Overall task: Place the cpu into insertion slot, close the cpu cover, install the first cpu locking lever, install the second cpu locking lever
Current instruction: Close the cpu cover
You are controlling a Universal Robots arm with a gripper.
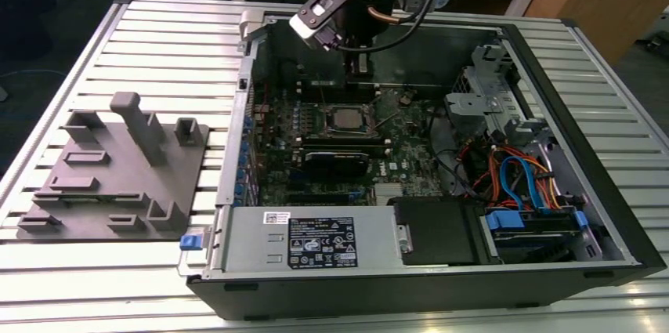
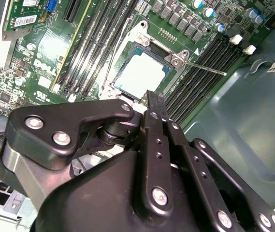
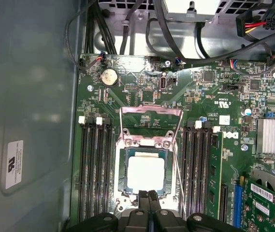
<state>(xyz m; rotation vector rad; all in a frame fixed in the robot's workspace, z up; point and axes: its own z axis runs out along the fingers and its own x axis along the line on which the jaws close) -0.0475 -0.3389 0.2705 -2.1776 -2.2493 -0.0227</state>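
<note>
Here the cpu lies in the insertion slot, the cpu cover standing raised. The pincer hangs clenched and empty just beside the slot's edge.

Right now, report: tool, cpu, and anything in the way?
Tool shut, empty, at insertion slot edge. Cpu seated inside. Cpu cover looks folded back. Lever rod loose beside it.

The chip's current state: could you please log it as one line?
chip: seated in socket | cover: raised | pincer: shut, empty, near socket's edge
</note>
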